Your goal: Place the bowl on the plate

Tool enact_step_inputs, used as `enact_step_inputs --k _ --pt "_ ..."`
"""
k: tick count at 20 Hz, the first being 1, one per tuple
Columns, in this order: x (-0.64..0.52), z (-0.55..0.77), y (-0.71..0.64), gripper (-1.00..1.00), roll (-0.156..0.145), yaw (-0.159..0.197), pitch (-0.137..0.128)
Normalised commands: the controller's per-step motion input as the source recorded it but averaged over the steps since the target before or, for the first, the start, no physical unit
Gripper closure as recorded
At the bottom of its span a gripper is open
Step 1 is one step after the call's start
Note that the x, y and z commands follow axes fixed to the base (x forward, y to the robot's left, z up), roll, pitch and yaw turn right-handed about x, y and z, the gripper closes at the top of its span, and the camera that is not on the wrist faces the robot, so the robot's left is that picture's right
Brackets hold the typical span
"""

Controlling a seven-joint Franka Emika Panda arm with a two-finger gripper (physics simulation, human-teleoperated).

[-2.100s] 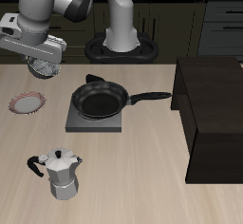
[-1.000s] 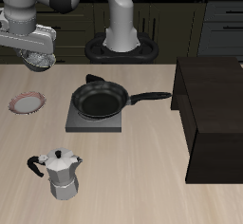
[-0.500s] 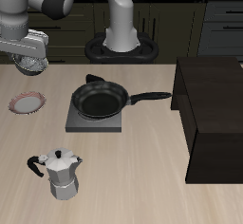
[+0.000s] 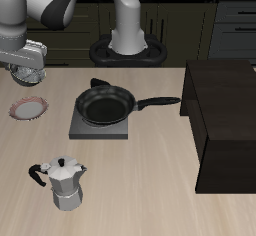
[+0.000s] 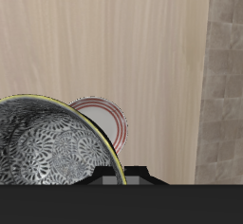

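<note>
Hand (image 4: 27,77) clamped on bowl (image 5: 52,142) rim, upper left of exterior frame, above plate (image 4: 29,108). Bowl rigid, light, likely slippery; rim pinch adequate.

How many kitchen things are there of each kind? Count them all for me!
Bowl, held in the gripper: 1
Plate: 1
Frying pan: 1
Grey square board under the pan: 1
Moka pot: 1
Total: 5
</note>
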Motion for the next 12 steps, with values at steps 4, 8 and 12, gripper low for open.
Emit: enact_step_inputs --k 4,8,12 --pt "0.12 -0.24 -0.04 1.0 -0.005 0.019 0.036" --pt "0.09 -0.16 -0.05 1.0 -0.023 -0.002 0.03" --pt "0.02 -0.14 -0.03 1.0 -0.016 0.031 0.015"
